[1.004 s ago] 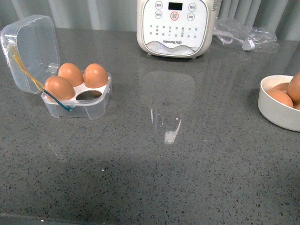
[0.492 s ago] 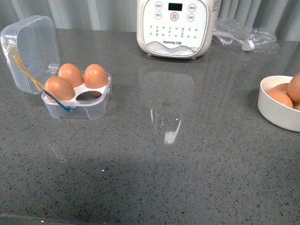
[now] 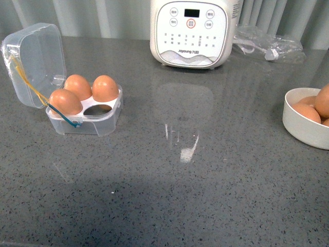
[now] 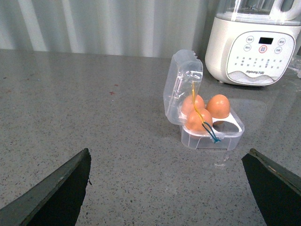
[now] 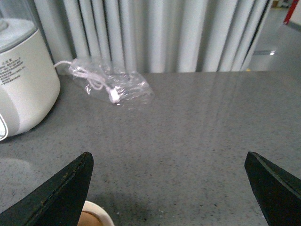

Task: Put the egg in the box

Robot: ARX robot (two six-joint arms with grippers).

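The clear box (image 3: 85, 122) stands at the left of the grey counter with its lid (image 3: 35, 64) open and three brown eggs (image 3: 105, 88) in its white tray; the front-right hole is empty. It also shows in the left wrist view (image 4: 211, 135). More brown eggs (image 3: 307, 111) lie in a white bowl (image 3: 303, 129) at the right edge. My left gripper (image 4: 168, 155) is open and empty, well short of the box. My right gripper (image 5: 169, 155) is open and empty, above the counter beside the bowl's rim (image 5: 96, 210). Neither gripper shows in the front view.
A big white cooker (image 3: 190, 32) with buttons stands at the back centre. A clear plastic bag (image 3: 267, 43) with a cable lies at the back right, also in the right wrist view (image 5: 113, 87). Curtains hang behind the counter.
The front view has shifted slightly: the box, cooker and bowl all sit a little lower in the picture than before. Nothing on the counter has moved relative to the rest.
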